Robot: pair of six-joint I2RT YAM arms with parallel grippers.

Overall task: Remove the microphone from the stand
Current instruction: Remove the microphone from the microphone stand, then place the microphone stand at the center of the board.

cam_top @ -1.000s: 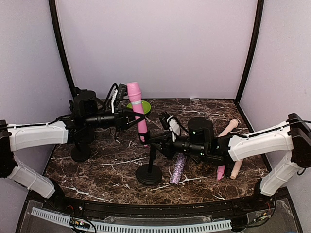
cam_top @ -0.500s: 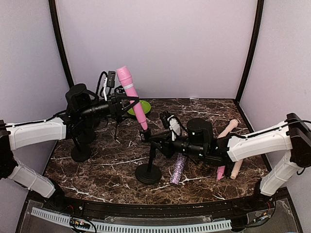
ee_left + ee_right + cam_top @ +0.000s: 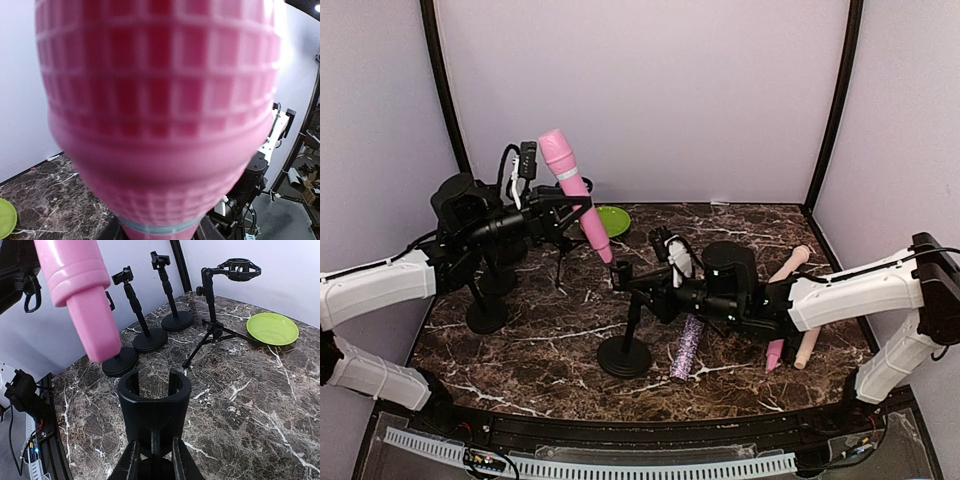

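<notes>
Pink plastic microphone (image 3: 575, 205), waffle-grid head, smooth tapered handle: in air, tilted, head up, gripped by left gripper (image 3: 563, 213), jaws clamped on handle. Handle's blunt tip above and just left of black U-shaped plastic clip (image 3: 154, 401), apart from it. Clip tops thin black stand (image 3: 632, 325), round disc base, on dark brown white-veined marble table (image 3: 540, 330). Right gripper (image 3: 152, 462) closed tight on clip's stem. Glossy lime-green round plate (image 3: 272, 328) at rear.

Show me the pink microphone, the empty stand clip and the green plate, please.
pink microphone (image 3: 588, 225): top external view, on its handle.
stand clip (image 3: 154, 402): right wrist view, on its front wall.
green plate (image 3: 272, 328): right wrist view, on its middle.
</notes>
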